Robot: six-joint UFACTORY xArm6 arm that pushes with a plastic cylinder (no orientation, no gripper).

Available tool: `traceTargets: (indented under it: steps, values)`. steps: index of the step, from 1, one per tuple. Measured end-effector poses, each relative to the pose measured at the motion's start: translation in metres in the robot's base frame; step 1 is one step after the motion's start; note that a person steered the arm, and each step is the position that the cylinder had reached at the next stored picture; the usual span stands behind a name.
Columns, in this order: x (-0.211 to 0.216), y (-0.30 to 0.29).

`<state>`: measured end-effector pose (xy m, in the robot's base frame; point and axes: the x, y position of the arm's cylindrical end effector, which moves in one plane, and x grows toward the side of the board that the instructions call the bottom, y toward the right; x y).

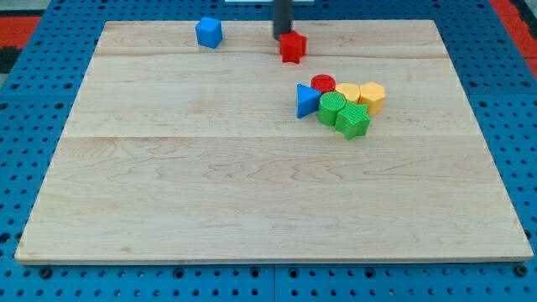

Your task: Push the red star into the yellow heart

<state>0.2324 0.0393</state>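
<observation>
My tip [282, 35] rests against the top-left edge of the red star [292, 47], near the top of the tabletop [252, 193]; there is no claw on this rod, so nothing is gripped. The yellow heart [347, 92] lies well apart toward the view's lower right, inside a cluster of 6 blocks. I judge the push is just starting: the next move calls for driving the star diagonally down-right, skirting the red cylinder [323, 83].
</observation>
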Motion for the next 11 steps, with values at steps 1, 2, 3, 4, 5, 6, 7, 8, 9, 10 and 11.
traceTargets:
  steps: [1,2,3,4,5,6,7,8,9,10,11]
  values:
    - [0.038,0.015]
    - [0.040,0.016]
    - [0.053,-0.023]
    - [0.081,-0.004]
    - [0.068,0.007]
    - [0.064,0.021]
    - [0.068,0.049]
    - [0.082,0.049]
    - [0.070,0.045]
    - [0.049,0.079]
    - [0.057,0.107]
